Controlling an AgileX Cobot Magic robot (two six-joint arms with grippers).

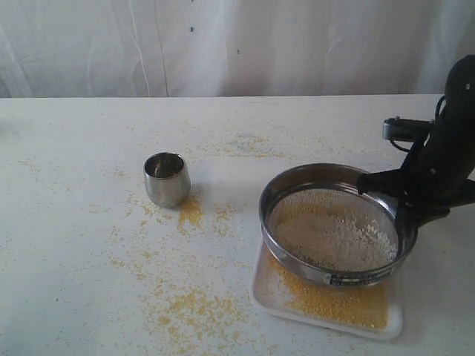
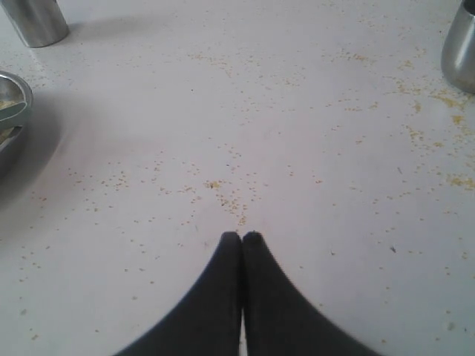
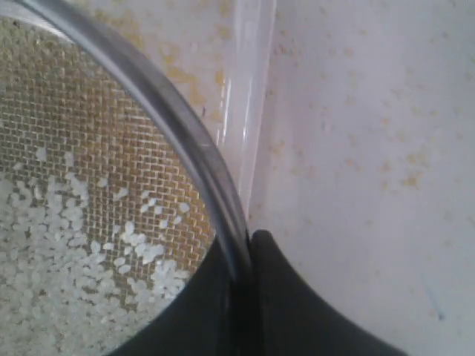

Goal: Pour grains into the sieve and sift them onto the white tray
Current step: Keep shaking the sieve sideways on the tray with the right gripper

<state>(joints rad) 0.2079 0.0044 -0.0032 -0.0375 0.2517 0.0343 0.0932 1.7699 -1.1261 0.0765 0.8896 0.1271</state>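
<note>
The sieve (image 1: 335,224), a wide steel ring with mesh bottom, hangs over the white tray (image 1: 269,302) at the right. Whitish coarse grains (image 1: 338,236) lie on its mesh; golden fine grains (image 1: 341,305) cover the tray below. My right gripper (image 1: 399,194) is shut on the sieve's far right rim (image 3: 185,133), one finger inside and one outside; whitish grains (image 3: 67,252) show on the mesh, and the tray's edge (image 3: 249,111) shows beside it. My left gripper (image 2: 242,237) is shut on nothing, low over the speckled tabletop, and is out of the exterior view.
A small rounded steel cup (image 1: 166,179) stands upright left of centre, seen also as the cup (image 2: 462,48) in the left wrist view. Yellow grains (image 1: 189,308) are spilled over the tabletop. Another steel cylinder (image 2: 35,21) and a metal rim (image 2: 11,96) show in the left wrist view.
</note>
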